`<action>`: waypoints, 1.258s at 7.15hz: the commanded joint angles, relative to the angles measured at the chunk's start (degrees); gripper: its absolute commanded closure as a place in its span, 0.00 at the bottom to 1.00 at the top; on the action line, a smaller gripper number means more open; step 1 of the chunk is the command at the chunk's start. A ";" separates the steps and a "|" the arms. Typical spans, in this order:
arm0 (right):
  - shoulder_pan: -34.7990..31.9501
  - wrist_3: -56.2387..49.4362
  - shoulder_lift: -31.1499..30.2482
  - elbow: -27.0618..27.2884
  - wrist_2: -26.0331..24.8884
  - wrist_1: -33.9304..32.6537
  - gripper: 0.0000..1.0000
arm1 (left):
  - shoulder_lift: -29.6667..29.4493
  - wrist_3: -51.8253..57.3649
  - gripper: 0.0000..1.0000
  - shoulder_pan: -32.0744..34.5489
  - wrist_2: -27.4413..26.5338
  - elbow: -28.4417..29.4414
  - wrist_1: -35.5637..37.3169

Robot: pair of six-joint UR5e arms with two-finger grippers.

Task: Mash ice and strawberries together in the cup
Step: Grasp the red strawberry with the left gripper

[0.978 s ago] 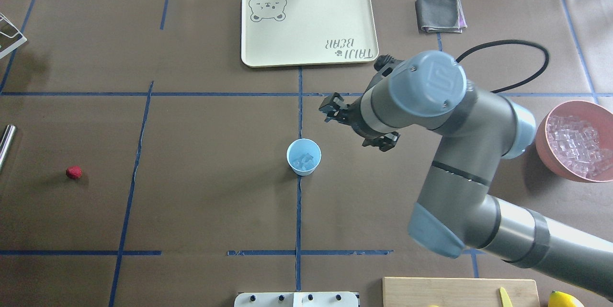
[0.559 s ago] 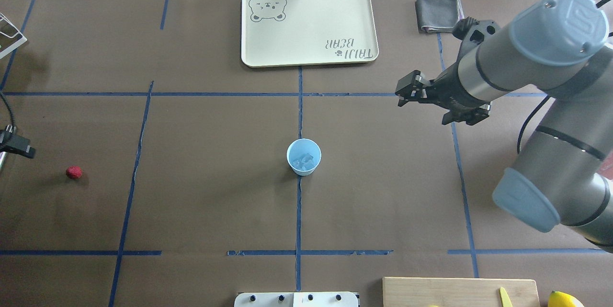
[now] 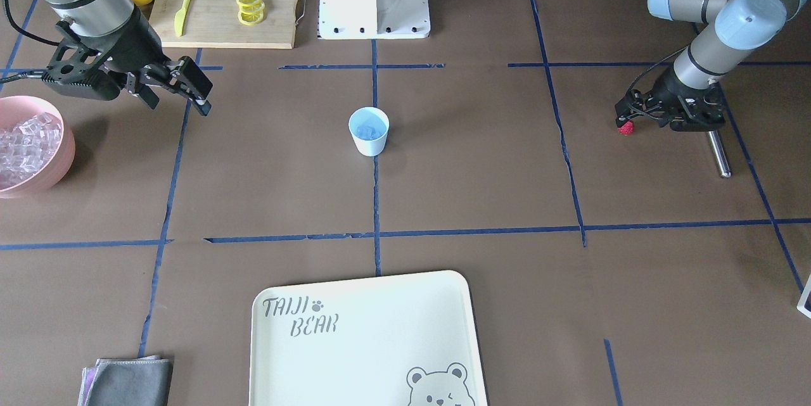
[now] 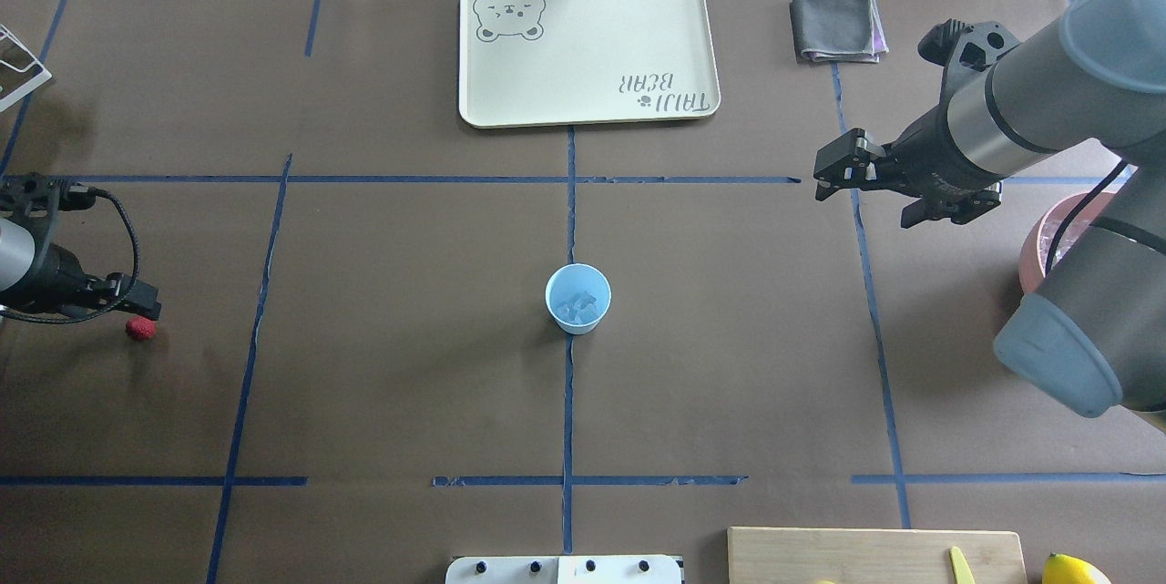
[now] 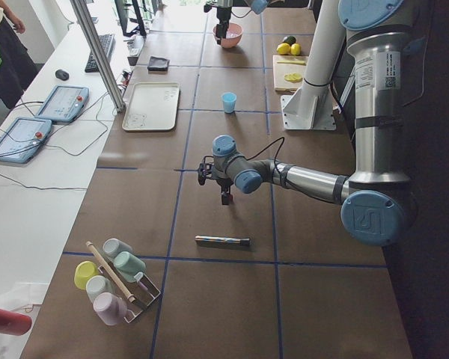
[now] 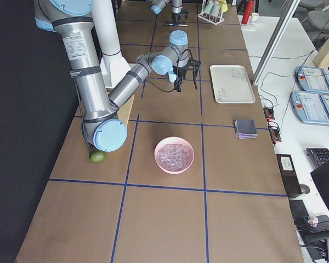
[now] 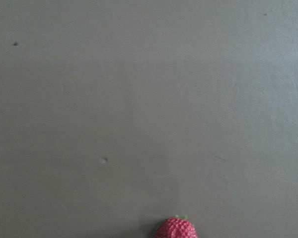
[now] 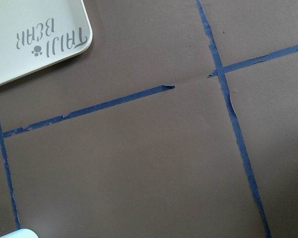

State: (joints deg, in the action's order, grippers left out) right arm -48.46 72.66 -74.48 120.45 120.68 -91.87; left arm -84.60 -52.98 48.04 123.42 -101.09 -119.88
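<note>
I see the strawberry (image 4: 139, 329) lying on the worktop (image 4: 410, 384) just beside the tips of my left jaws, whose spread I cannot tell, while the wide-open right jaws and the cup (image 4: 577, 298) sit well apart from it.

The brown surface (image 4: 410, 365) is crossed by a blue tape grid (image 4: 568, 402). The cup (image 3: 369, 145) is coloured light blue, the strawberry (image 4: 139, 329) bright red, and the cream tray (image 4: 592, 46) is printed with a grey bear (image 4: 508, 15).
</note>
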 commanded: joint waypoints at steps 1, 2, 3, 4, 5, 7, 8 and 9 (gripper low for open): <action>-0.06 -0.15 -0.23 -0.12 -0.10 0.11 0.01 | -0.47 -0.19 0.00 -0.84 -0.20 1.94 -0.09; -0.06 -0.15 -0.23 -0.12 -0.10 0.11 0.01 | -1.87 -0.28 0.01 -1.37 -0.20 3.60 -0.09; -0.06 -0.15 -0.23 -0.12 -0.10 0.11 0.01 | -2.06 -0.54 0.01 -1.37 -0.11 3.36 -0.09; -0.06 -0.15 -0.31 -0.21 -0.10 0.20 0.01 | -1.97 -0.45 0.01 -1.55 -0.02 3.35 -0.09; -0.06 -0.06 -0.32 -0.13 -0.10 0.20 0.01 | -1.97 -0.45 0.12 -1.55 0.07 3.53 -0.09; -0.06 -0.06 -0.32 0.14 -0.10 0.20 0.01 | -1.97 -0.28 0.80 -1.64 0.33 3.53 0.08; -0.06 -0.06 -0.32 0.23 -0.10 0.20 0.01 | -1.97 -0.37 0.99 -1.55 0.42 2.66 -0.01; -0.06 0.02 -0.23 0.23 -0.01 0.20 0.01 | -1.97 -0.54 1.00 -1.55 0.51 1.96 -0.01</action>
State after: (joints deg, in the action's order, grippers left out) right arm -48.51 72.62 -74.78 120.62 120.60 -91.67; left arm -86.59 -53.38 46.46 123.81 -98.33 -119.87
